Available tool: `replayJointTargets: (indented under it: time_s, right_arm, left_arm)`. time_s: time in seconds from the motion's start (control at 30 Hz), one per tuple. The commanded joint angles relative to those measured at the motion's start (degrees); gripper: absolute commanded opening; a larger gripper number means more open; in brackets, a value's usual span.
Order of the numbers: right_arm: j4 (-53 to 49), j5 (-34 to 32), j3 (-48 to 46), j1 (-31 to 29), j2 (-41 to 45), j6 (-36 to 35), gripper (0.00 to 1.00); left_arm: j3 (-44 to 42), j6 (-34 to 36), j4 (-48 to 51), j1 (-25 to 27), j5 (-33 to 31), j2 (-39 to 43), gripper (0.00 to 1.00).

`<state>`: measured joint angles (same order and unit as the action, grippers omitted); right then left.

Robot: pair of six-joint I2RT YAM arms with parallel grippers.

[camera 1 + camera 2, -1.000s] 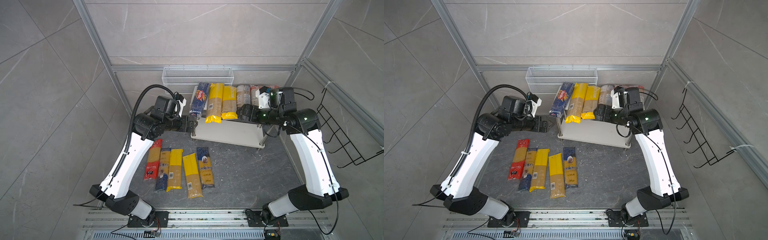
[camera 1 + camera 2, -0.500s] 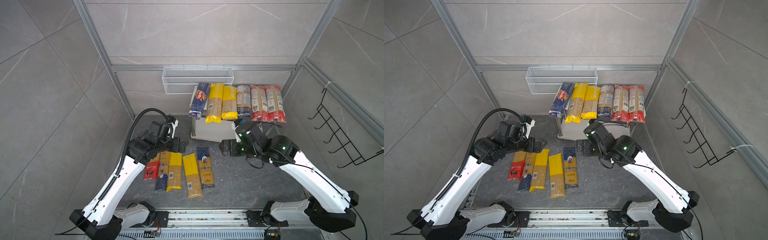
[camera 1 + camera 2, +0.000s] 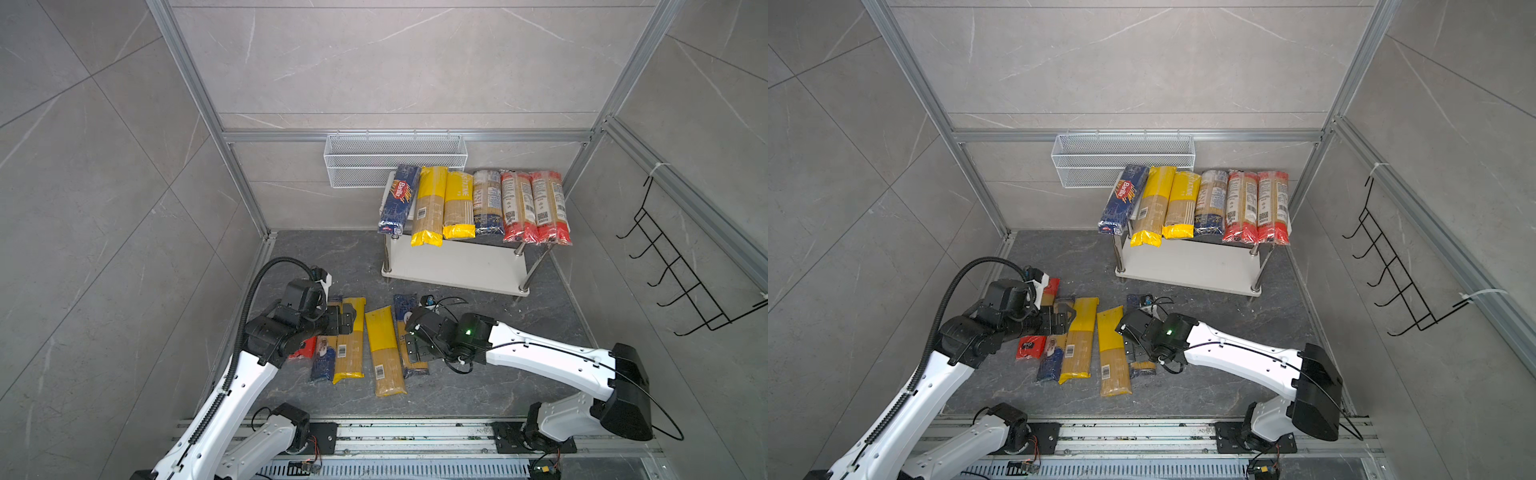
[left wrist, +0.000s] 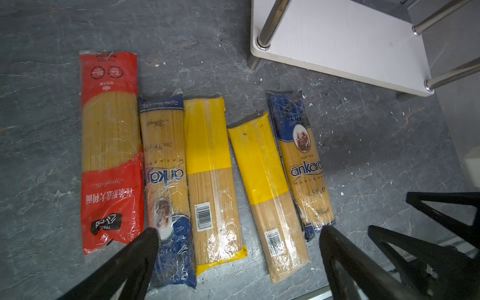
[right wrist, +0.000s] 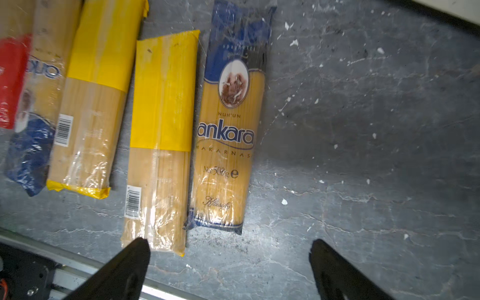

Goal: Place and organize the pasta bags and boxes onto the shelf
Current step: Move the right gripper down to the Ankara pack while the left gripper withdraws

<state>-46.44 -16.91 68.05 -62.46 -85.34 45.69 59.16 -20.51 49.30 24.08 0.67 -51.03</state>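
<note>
Five spaghetti packs (image 3: pixel 349 353) lie side by side on the dark floor nr its front edge. L to R: red bag (image 4: pixel 111 155), navy-ended bag (image 4: pixel 166 181), two yellow-ended bags (image 4: pixel 210 181), second navy-ended bag (image 4: pixel 301 161). Left gripper (image 4: pixel 237 233) hangs over the first navy-ended bag, jaws wide, empty. Right gripper (image 5: pixel 228 242) is over the second, likewise wide & empty. Farther back, twd the rear right corner, stands the shelf (image 3: pixel 453 266), six packs (image 3: pixel 457 199) across its top board.
</note>
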Motion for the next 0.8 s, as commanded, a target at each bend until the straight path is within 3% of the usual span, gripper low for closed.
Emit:
replayJointTargets:
  time_s: [0.0, 0.37, 0.77]
  right_arm:
    - [7.27, 3.19, -2.84, 0.50, -3.62, 1.84, 1.00]
    - [17.11, 11.24, -5.44, 5.43, -13.53, 1.56, 1.00]
    - [12.50, 12.96, 0.14, 10.39, -21.29, -0.46, 0.99]
  left_arm:
    - [-1.14, -1.86, -0.30, -1.70, 1.69, 2.66, 1.00]
    - [-1.79, -1.66, 0.55, -4.31, 3.68, 4.29, 1.00]
    - [1.16, 0.20, 0.88, -7.64, 6.34, 0.95, 1.00]
